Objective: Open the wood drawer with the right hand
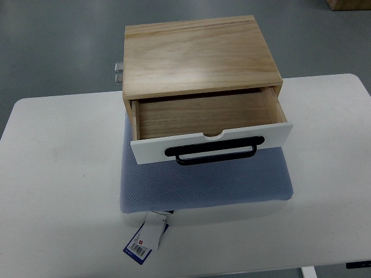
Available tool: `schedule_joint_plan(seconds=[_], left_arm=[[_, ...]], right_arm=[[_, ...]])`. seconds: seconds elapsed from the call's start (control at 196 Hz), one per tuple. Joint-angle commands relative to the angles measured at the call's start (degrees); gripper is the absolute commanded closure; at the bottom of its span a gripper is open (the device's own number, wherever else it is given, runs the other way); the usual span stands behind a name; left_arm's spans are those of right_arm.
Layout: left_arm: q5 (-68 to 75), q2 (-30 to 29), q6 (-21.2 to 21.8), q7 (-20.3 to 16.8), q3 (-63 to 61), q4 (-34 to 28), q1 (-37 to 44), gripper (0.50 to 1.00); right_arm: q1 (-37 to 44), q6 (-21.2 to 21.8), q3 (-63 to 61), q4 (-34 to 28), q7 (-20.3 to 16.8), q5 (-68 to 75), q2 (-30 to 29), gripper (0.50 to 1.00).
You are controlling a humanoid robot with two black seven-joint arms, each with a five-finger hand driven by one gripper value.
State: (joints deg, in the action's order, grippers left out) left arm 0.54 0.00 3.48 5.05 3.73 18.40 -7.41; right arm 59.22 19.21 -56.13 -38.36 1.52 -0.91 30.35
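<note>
A light wood drawer box (pixel 200 55) stands on a blue-grey mat (pixel 203 182) on the white table (pixel 58 174). Its drawer (pixel 206 116) is pulled out toward me and shows an empty wooden inside. The drawer has a white front panel (pixel 211 145) with a black handle (pixel 215 152). No robot hand or arm is in view.
A white and blue tag (pixel 146 237) sticks out from under the mat's front left corner. Metal brackets (pixel 118 72) show behind the box at its left. The grey floor lies beyond the table's far edge.
</note>
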Motion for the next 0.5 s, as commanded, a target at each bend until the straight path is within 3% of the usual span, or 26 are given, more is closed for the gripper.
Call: schedule_joint_plan(seconds=[0.0, 0.087, 0.188, 0.494], left_arm=[[0.0, 0.0, 0.1, 0.0, 0.0, 0.0, 0.0, 0.500], [0.0, 0.0, 0.2, 0.0, 0.0, 0.1, 0.0, 0.500], [0.0, 0.0, 0.2, 0.0, 0.0, 0.3, -0.1, 0.500], [0.0, 0.0, 0.4, 0.0, 0.0, 0.3, -0.1, 0.500]], right_arm=[[-8.2, -0.2, -7.5, 0.2, 2.3, 2.7, -5.9, 0.556], [-13.1, 0.3, -12.6, 1.5, 5.0, 3.2, -10.7, 0.556], [-14.9, 0.5, -14.8, 3.2, 5.7, 3.2, -14.5, 0.556], [-17.5, 2.5, -15.9, 4.3, 5.7, 3.2, -16.5, 0.556]])
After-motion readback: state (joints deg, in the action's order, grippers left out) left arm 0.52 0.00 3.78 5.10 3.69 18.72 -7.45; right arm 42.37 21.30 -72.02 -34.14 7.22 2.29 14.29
